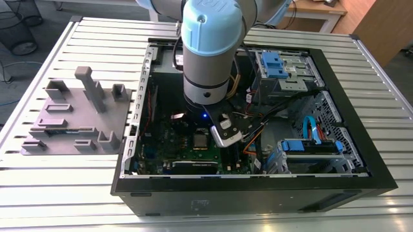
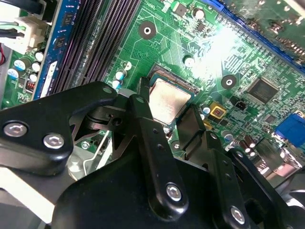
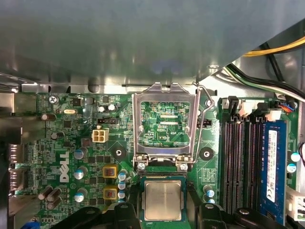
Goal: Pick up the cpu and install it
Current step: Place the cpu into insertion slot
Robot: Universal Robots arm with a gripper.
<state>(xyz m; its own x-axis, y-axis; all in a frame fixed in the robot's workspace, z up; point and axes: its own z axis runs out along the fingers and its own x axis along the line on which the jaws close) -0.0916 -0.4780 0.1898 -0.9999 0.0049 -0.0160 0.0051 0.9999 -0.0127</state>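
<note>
The cpu (image 3: 163,199), a small square chip with a silver-grey top, hangs just over the open motherboard socket (image 3: 164,175), whose contact row peeks out past the chip's edge. My gripper (image 2: 167,109) is shut on the cpu (image 2: 167,98): one black finger (image 2: 142,102) presses one side and the other finger sits against the opposite side. In the exterior view the arm reaches down into the computer case (image 1: 258,191), and the cpu (image 1: 201,140) shows as a small grey square on the green board beside the wrist.
The socket's metal load plate (image 3: 164,93) stands flipped open, its lever (image 3: 202,119) raised beside it. Black memory slots (image 3: 238,162) and a blue memory module run alongside. Cables and drive bays (image 1: 281,67) crowd the case's far side. A grey parts fixture (image 1: 77,116) lies outside.
</note>
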